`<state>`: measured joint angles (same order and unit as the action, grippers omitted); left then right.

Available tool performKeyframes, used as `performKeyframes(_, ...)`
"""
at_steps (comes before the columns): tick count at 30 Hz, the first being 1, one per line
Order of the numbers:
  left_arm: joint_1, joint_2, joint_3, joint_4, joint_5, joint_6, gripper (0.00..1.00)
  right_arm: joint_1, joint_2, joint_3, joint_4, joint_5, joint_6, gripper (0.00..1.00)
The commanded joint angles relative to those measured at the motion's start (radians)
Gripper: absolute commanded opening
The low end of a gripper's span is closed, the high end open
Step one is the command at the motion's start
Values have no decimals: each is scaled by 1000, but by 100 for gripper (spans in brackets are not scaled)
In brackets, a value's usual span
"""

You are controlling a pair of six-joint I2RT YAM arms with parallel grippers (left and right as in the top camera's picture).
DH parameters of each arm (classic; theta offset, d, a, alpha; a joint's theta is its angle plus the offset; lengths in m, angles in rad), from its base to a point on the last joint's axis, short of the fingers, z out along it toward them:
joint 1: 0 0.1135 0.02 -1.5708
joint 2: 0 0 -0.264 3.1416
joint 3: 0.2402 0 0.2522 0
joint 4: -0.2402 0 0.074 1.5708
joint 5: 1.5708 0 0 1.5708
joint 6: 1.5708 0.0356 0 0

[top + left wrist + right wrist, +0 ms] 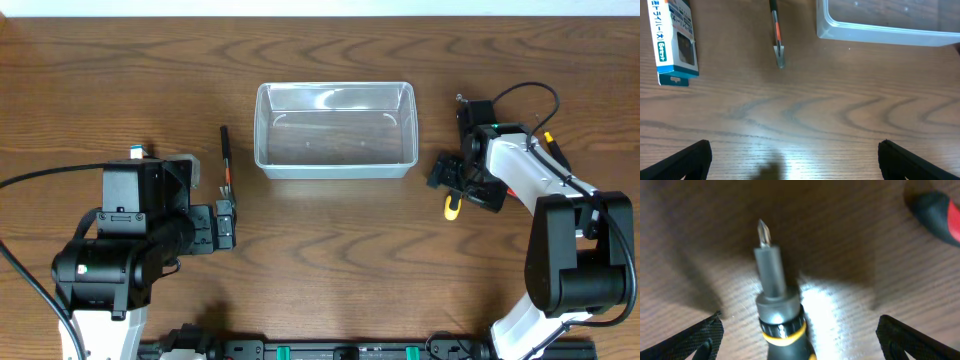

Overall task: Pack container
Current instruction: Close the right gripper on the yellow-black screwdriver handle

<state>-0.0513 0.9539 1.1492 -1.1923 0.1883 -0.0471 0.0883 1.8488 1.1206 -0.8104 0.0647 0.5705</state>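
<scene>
The clear container (335, 165) stands at the table's middle back with nothing in it; its corner shows in the left wrist view (865, 32). A stubby screwdriver (776, 287) with a grey shaft and black-and-yellow handle lies on the table between the open fingers of my right gripper (800, 340), untouched by them. From overhead, the right gripper (462, 180) sits right of the container, with the yellow handle end (452, 208) poking out below it. My left gripper (226, 222) is open and empty, high over the wood (800, 165). A thin black-and-orange tool (227, 160) lies just ahead of it (777, 37).
A small blue-and-white box (672, 42) lies left of the thin tool, mostly hidden under the left arm from overhead (136, 152). A red-and-black handle (940, 212) lies beyond the screwdriver at the upper right of the right wrist view.
</scene>
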Motion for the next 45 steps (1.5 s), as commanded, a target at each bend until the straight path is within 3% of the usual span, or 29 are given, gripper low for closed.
performKeyframes(1,0,-1,16,-4,3,17,98,11,16,-5,8,18,4,99)
performKeyframes(23,0,-1,16,-5,3,17,98,11,16,-121,89,13,4,98)
performKeyframes(32,0,-1,16,-5,3,17,98,11,17,-121,88,6,4,86)
performKeyframes(45,0,-1,16,-11,3,17,98,11,16,-121,77,6,4,58)
